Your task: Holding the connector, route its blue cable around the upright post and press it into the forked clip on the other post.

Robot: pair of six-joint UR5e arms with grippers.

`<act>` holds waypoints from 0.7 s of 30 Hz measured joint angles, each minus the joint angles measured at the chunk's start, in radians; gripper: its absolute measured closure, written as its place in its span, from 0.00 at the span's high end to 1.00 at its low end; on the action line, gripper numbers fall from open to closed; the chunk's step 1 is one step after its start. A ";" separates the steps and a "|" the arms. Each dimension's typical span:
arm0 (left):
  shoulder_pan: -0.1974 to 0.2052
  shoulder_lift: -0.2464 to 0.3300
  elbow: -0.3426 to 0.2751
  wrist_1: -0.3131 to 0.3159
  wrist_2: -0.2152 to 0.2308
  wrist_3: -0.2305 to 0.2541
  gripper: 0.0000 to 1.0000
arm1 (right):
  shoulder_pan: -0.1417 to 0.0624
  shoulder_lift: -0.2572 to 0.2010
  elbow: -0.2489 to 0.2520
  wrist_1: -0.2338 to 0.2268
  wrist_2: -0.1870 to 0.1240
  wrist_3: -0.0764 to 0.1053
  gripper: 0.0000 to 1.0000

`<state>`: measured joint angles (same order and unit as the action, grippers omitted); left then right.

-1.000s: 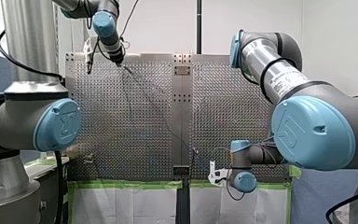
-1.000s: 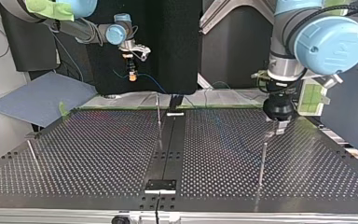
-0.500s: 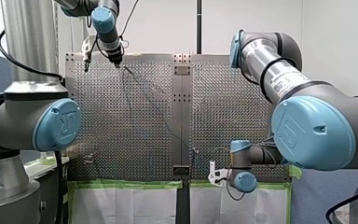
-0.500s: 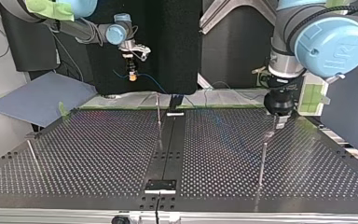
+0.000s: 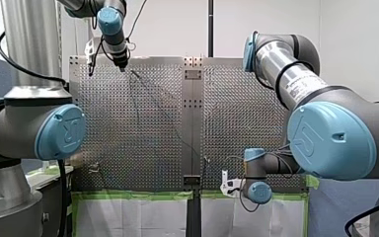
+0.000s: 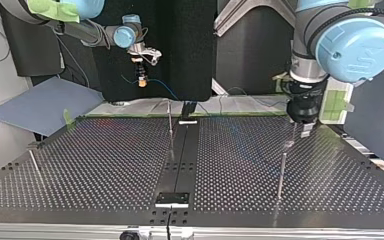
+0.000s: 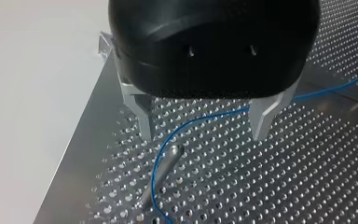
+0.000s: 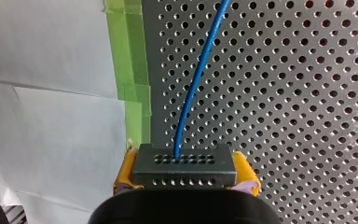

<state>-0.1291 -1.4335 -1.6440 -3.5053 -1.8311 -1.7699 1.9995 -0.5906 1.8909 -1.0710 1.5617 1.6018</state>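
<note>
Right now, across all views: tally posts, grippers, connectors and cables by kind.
upright posts: 3
grippers: 2 (left gripper open, right gripper shut on the connector)
connector: 1
blue cable: 1
Total: 7

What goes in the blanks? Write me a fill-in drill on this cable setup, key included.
The connector is clamped in my ____ hand.
The cable leaving it is ____.
My left hand is ____, gripping nothing.
The tape beside the table is ____.
Missing: right; blue; open; green.
</note>
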 joint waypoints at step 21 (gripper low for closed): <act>-0.010 0.000 -0.001 0.000 -0.032 -0.023 0.99 | 0.000 0.001 0.000 0.000 0.000 0.000 0.00</act>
<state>-0.1387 -1.4335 -1.6450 -3.5052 -1.8635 -1.7925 1.9995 -0.5901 1.8910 -1.0709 1.5616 1.6018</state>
